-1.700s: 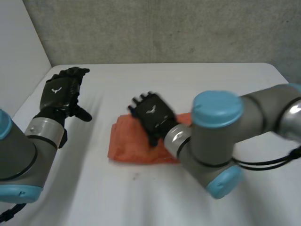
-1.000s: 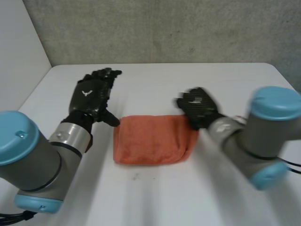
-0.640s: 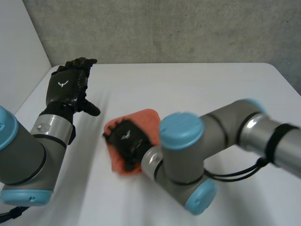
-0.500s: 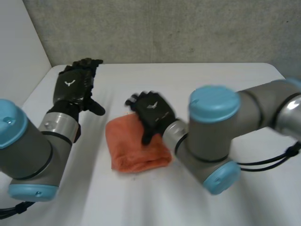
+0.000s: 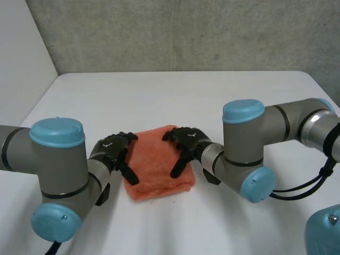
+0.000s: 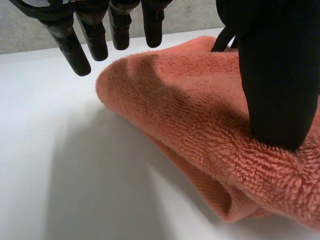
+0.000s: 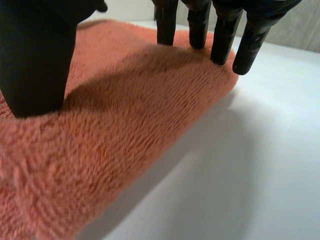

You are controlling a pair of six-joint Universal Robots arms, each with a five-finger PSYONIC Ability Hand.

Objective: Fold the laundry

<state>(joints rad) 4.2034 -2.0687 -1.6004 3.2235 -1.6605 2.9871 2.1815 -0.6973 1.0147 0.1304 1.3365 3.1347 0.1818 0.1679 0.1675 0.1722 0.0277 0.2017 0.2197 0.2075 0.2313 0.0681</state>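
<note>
Towel (image 5: 156,162), orange and folded, lies on the white bench (image 5: 159,95) between the two hands. Left hand (image 5: 112,151) rests released at its left edge, thumb on the cloth. The right hand (image 5: 186,142) is released too, with straight fingers (image 7: 220,35) and thumb touching the right side.

Orange terry towel (image 5: 158,162) lies folded in a thick, rounded-edged rectangle, flat on the white table (image 5: 212,101)
</note>
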